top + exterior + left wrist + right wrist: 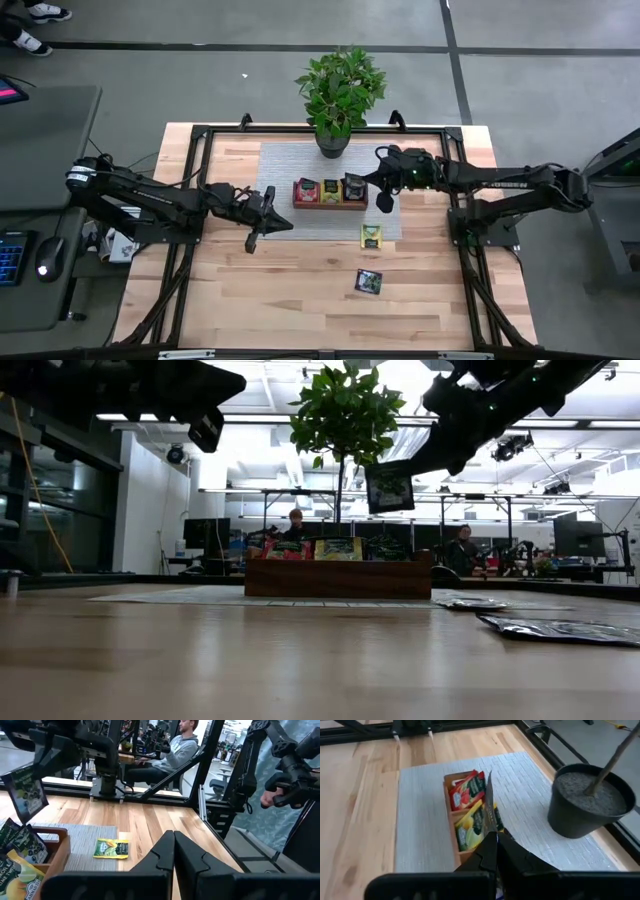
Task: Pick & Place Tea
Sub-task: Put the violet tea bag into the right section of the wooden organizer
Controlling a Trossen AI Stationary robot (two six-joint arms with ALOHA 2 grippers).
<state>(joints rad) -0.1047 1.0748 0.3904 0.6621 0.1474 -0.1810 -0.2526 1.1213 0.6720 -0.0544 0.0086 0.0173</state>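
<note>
Overhead, right pincer [385, 201] gripping dark sachet [389, 486], above tray [330, 203]

A dark sachet [389, 487] hangs from the right claw [402, 467] above the tray [338, 577] (sachets inside).

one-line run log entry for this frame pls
right gripper: shut on dark tea sachet, above brown wooden tray | left gripper: shut, empty, waiting | loose: yellow-green sachet, dark sachet

I can't read a word on any tea sachet [111, 848] (their labels show print, all too small and blurred).
</note>
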